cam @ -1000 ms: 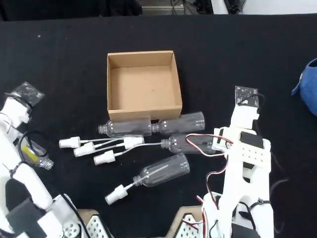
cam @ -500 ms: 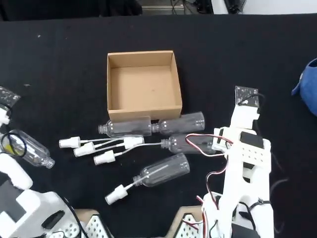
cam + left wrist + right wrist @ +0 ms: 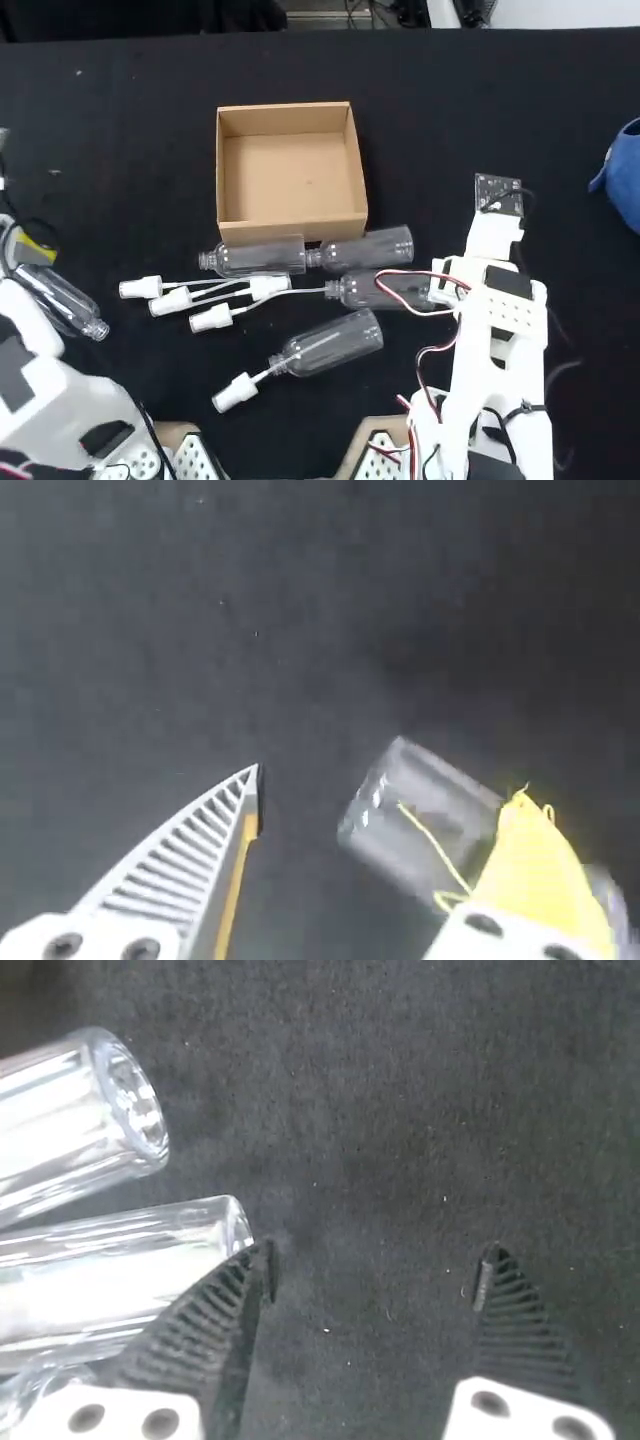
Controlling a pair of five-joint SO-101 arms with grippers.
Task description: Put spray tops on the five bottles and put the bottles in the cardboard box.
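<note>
The cardboard box point(image 3: 290, 175) stands open at the back centre. In front of it lie three clear bottles point(image 3: 255, 256) point(image 3: 365, 247) point(image 3: 385, 290) without tops; a fourth bottle point(image 3: 325, 343) carries a white spray top point(image 3: 237, 392). Several loose spray tops point(image 3: 170, 300) lie left of them. A fifth bottle point(image 3: 60, 295) lies at the far left, its base point(image 3: 420, 815) against the yellow finger of my open left gripper point(image 3: 385, 792). My right gripper point(image 3: 376, 1258) is open over bare table beside two bottle bases point(image 3: 110, 1100).
Black cloth covers the table point(image 3: 480, 110). A blue object point(image 3: 622, 185) sits at the right edge. The right arm point(image 3: 495, 300) stretches over the table right of the bottles. Arm bases stand at the front edge.
The left arm has swung left toward the table's edge and lower, and the far-left bottle has shifted slightly. The right arm and the other bottles have not moved.
</note>
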